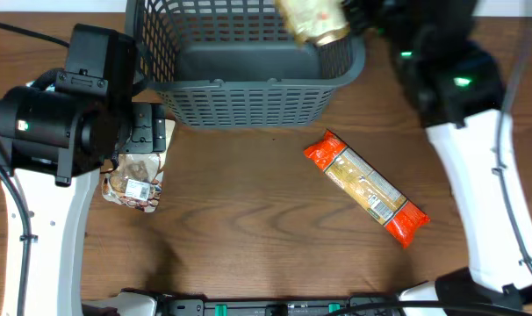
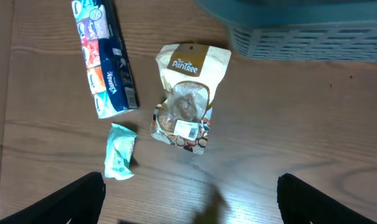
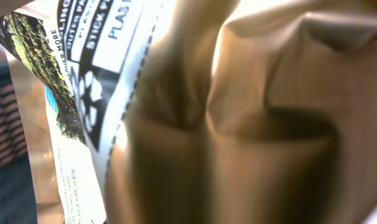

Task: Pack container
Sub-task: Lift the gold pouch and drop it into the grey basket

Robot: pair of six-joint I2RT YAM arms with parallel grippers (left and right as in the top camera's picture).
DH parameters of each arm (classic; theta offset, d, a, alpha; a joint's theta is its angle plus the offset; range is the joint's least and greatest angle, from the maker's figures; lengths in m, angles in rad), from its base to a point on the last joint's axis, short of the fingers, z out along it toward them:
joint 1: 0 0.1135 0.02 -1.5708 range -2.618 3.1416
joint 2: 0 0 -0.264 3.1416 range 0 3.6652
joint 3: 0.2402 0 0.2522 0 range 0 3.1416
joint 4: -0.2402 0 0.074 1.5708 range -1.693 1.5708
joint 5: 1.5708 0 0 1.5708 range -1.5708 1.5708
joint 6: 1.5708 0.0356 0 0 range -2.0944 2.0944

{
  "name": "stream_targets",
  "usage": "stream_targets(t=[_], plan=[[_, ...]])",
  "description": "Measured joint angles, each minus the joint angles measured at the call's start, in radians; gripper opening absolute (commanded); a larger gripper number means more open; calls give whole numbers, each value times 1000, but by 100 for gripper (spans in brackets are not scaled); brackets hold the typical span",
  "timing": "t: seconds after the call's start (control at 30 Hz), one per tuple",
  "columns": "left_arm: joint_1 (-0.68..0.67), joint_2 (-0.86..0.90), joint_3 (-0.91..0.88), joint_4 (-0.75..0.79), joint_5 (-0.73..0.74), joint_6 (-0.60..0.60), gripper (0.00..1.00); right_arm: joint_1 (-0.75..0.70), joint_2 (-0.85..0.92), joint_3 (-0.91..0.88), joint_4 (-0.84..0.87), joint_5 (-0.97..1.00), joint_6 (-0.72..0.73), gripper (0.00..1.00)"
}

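Container (image 1: pixel 248 105) upright at far centre of tabletop (image 1: pixel 248 246). Right fingers (image 1: pixel 358 17) clamped on tan packet (image 1: pixel 312 19), in air over container's right rim (packet fills right wrist view, fingers hidden there). Left fingers (image 2: pixel 70 202) wide apart, empty, above snack pouch (image 2: pixel 187 96) lying left of container. Orange pasta packet (image 1: pixel 364 187) flat on tabletop, apart from container.

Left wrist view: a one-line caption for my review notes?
Open left fingers hover over a snack pouch, tissue pack and small teal packet on the table, basket beyond.
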Motion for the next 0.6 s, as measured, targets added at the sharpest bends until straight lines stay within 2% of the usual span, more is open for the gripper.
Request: stream_targets(t=[0.23, 0.6], plan=[[0, 0, 0, 0, 0, 0, 88, 62, 159, 0, 2, -46, -85, 1], [0, 0, 0, 0, 0, 0, 88, 64, 463, -4, -87, -73, 3, 1]])
